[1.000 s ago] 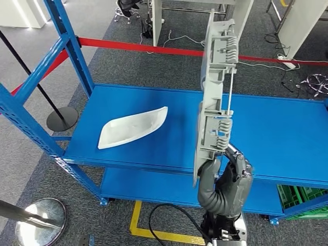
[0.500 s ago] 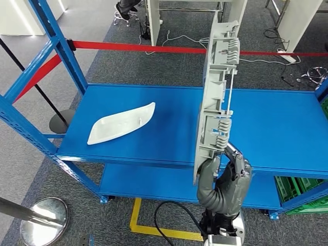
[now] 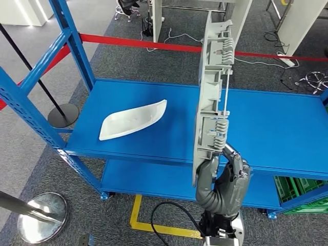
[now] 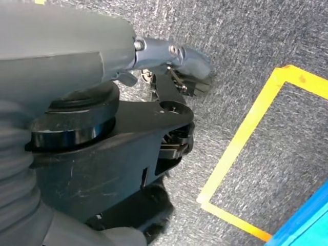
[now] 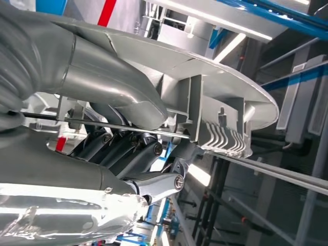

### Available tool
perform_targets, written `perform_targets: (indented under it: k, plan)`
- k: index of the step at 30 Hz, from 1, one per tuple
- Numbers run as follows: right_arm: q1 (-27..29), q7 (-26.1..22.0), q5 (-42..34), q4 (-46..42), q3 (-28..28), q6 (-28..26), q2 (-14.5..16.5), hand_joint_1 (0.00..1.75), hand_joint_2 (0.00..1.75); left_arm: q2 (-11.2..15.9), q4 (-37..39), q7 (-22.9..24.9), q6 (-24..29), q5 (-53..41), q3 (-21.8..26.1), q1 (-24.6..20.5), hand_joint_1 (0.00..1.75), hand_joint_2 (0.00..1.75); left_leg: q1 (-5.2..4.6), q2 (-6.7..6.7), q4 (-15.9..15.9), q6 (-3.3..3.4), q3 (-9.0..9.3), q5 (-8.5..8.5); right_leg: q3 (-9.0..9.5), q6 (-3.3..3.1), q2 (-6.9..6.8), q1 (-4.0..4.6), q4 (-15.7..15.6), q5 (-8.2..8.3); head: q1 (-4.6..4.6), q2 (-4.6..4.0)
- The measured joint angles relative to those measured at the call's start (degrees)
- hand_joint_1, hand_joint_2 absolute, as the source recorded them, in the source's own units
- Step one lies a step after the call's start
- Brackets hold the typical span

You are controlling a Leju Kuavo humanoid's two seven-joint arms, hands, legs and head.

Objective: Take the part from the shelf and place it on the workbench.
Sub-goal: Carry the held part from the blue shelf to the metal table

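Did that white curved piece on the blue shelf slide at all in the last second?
No. The white piece keeps its spot on the left part of the blue shelf; the whole picture swayed, so the camera moved.

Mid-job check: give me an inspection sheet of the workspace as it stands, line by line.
Surface: blue metal shelf deck, bare blue around the one thing lying on it.
Job's things: long grey ribbed plastic part, held upright by its lower end, off the deck.
Clutter: curved white plastic shell lying on the deck's left half.
Hands: right hand grips the grey part; left hand hangs over the grey carpet, holding nothing visible.
Cables: black cable looping on the floor by the yellow floor tape.
Surroundings: red barrier tape; green crate lower right.
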Motion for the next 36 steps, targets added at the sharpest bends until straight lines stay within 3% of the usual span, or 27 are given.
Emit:
perform_targets:
  k: [2, 3, 5, 7, 8, 11, 13, 16, 17, 18, 19, 22, 23, 26, 28, 31, 32, 33, 34, 36]
  plan:
    - [-0.02, 0.02, -0.01, 0.16, 0.0, 0.0, -0.02, 1.75, 1.75, 0.01, 0.0, 0.13, -0.01, 0.0, 0.01, 0.03, 0.0, 1.75, -0.04, 0.03, 0.0, 0.15, -0.27, 0.26, -2.07, 0.21, 0.0, -0.01, 5.34, -1.82, 0.02, 0.01]
    - [-0.02, 0.04, -0.01, 0.24, 0.0, 0.0, -0.04, 1.75, 1.75, 0.02, 0.0, 0.16, -0.01, 0.0, 0.01, 0.04, 0.0, 1.75, -0.05, 0.03, 0.0, 0.13, -0.37, 0.4, -1.74, 0.26, -0.01, -0.02, 5.16, -1.22, 0.03, 0.0]
    - [-0.08, 0.09, -0.02, 0.31, 0.01, 0.0, -0.07, 1.75, 1.75, 0.0, 0.0, 0.16, -0.01, 0.0, 0.01, 0.05, 0.0, 1.75, 0.0, -0.04, 0.03, -0.14, -0.48, 0.69, 1.94, 0.25, -0.03, -0.09, -1.17, 2.18, 0.05, -0.01]
    - [-0.26, 0.08, 0.0, 0.33, 0.03, 0.01, -0.06, 1.75, 1.75, 0.04, 0.0, 0.17, -0.01, -0.01, 0.0, 0.03, 0.0, 1.75, -0.21, -0.11, 0.21, -0.68, -0.72, 1.06, 5.57, -0.01, 0.07, -0.08, -8.13, 4.42, -0.01, -0.01]
    - [-0.31, 0.08, 0.02, 0.35, 0.05, 0.02, -0.06, 1.75, 1.75, 0.07, 0.0, 0.2, -0.01, -0.03, 0.0, 0.02, 0.0, 1.75, -0.32, -0.11, 0.27, -0.99, -0.9, 1.33, 6.27, -0.3, 0.19, -0.04, -9.74, 4.8, -0.03, -0.01]
    - [-0.31, 0.14, 0.09, 0.38, 0.07, 0.02, -0.07, 1.75, 1.75, 0.15, 0.0, 0.39, -0.02, -0.19, 0.0, 0.04, 0.0, 1.75, -0.28, -0.08, 0.24, -1.92, -1.45, 1.95, 5.61, -1.52, 0.34, 0.06, -9.89, 5.5, -0.07, -0.01]
    - [-0.42, 0.16, 0.14, 0.38, 0.11, 0.01, -0.06, 1.75, 1.75, 0.21, 0.0, 0.44, -0.02, -0.31, 0.0, 0.04, 0.0, 1.75, -0.18, -0.02, 2.45, -2.49, -2.51, -0.28, 4.96, -2.31, 0.14, -0.11, -9.97, 6.26, -0.23, -0.01]
    - [-0.52, 0.15, 0.16, 0.38, 0.19, 0.0, -0.07, 1.75, 1.75, 0.31, 0.0, 0.45, -0.03, -0.37, 0.0, 0.03, 0.0, 1.75, -0.09, 0.03, 12.82, -3.04, -6.27, -7.03, 3.41, -2.85, -0.06, -0.1, -9.95, 7.45, -0.47, -0.01]
    - [-0.51, 0.16, 0.16, 0.39, 0.21, 0.0, -0.07, 1.75, 1.75, 0.34, 0.0, 0.45, -0.03, -0.37, 0.0, 0.03, 0.0, 1.75, -0.1, 0.03, 15.36, -3.06, -6.9, -8.16, 2.85, -2.85, -0.08, -0.05, -9.93, 7.84, -0.46, -0.01]
    - [-0.51, 0.16, 0.16, 0.39, 0.26, 0.0, -0.07, 1.75, 1.75, 0.36, 0.0, 0.45, -0.03, -0.37, 0.0, 0.04, 0.0, 1.75, -0.1, 0.03, 15.92, -2.99, -6.54, -8.24, 2.31, -2.79, -0.09, -0.02, -9.92, 8.23, -0.47, -0.01]
    - [-0.51, 0.17, 0.16, 0.4, 0.32, 0.0, -0.07, 1.75, 1.75, 0.38, 0.0, 0.45, -0.03, -0.37, 0.0, 0.03, 0.0, 1.75, -0.11, 0.03, 14.27, -2.84, -5.05, -7.38, 1.84, -2.68, -0.06, 0.0, -9.92, 8.62, -0.46, 0.0]
    - [-0.53, 0.17, 0.16, 0.39, 0.46, 0.0, -0.06, 1.75, 1.75, 0.4, 0.0, 0.45, -0.03, -0.38, -0.01, -0.24, 0.0, 1.75, -0.21, -0.02, 3.1, -2.13, 2.36, -4.13, 0.78, -2.05, 0.01, 0.15, -9.82, 9.65, -0.46, -0.01]
    - [-0.56, 0.17, 0.16, 0.38, 0.49, -0.01, -0.07, 1.75, 1.75, 0.4, 0.0, 0.45, -0.03, -0.4, -0.01, -0.37, 0.0, 1.75, -0.28, -0.07, 0.76, -1.86, 3.64, -3.79, 0.51, -1.73, -0.03, 0.23, -9.79, 9.98, -0.43, -0.01]
    - [-0.59, 0.17, 0.18, 0.38, 0.56, -0.01, -0.07, 1.75, 1.75, 0.39, 0.0, 0.45, -0.03, -0.44, -0.01, -0.33, 0.0, 1.75, -0.47, -0.1, -0.53, -0.85, 3.53, -3.06, 0.01, -0.65, -0.11, 0.11, -10.17, 11.05, -0.45, 0.01]
    - [-0.57, 0.16, 0.2, 0.38, 0.57, -0.02, -0.07, 1.75, 1.75, 0.38, 0.0, 0.45, -0.03, -0.41, 0.0, -0.21, 0.0, 1.75, -0.36, 0.06, -0.8, -0.13, 2.9, -2.06, -0.89, -0.08, -0.1, -0.02, -8.8, 9.44, -0.38, 0.0]
    - [-0.57, 0.15, 0.25, 0.39, 0.57, -0.03, -0.08, 1.75, 1.75, 0.38, 0.0, 0.45, -0.03, -0.38, 0.0, -0.26, 0.0, 1.75, -0.34, 0.23, -0.87, 0.48, 1.41, -0.72, -3.92, 0.49, -0.12, -0.04, 1.01, 2.12, -0.19, 0.0]
    - [-0.55, 0.15, 0.25, 0.4, 0.57, -0.04, -0.09, 1.75, 1.75, 0.38, 0.0, 0.45, -0.03, -0.37, 0.01, -0.25, 0.0, 1.75, -0.37, 0.26, -0.84, 0.49, 0.84, -0.26, -4.45, 0.59, -0.12, -0.03, 4.11, 0.58, -0.2, 0.0]
    - [-0.54, 0.16, 0.25, 0.41, 0.57, -0.04, -0.1, 1.75, 1.75, 0.39, 0.0, 0.48, -0.03, -0.36, 0.01, -0.24, 0.0, 1.75, -0.4, 0.28, -0.8, 0.46, 0.26, 0.19, -4.13, 0.62, -0.12, -0.01, 5.46, 0.17, -0.19, 0.01]
    - [-0.54, 0.16, 0.26, 0.42, 0.57, -0.04, -0.11, 1.75, 1.75, 0.39, 0.0, 0.51, -0.03, -0.35, 0.02, -0.24, 0.0, 1.75, -0.41, 0.29, -0.77, 0.38, -0.29, 0.63, -2.67, 0.61, -0.12, -0.02, 4.55, 0.83, -0.2, 0.0]
    - [-0.62, 0.17, 0.27, 0.42, 0.6, -0.04, -0.11, 1.75, 1.75, 0.37, 0.0, 0.6, -0.05, -0.35, 0.02, -0.24, 0.0, 1.75, -0.39, 0.26, -0.65, 0.02, -1.19, 1.43, 2.93, 0.5, -0.15, -0.05, -2.74, 2.97, -0.19, -0.01]
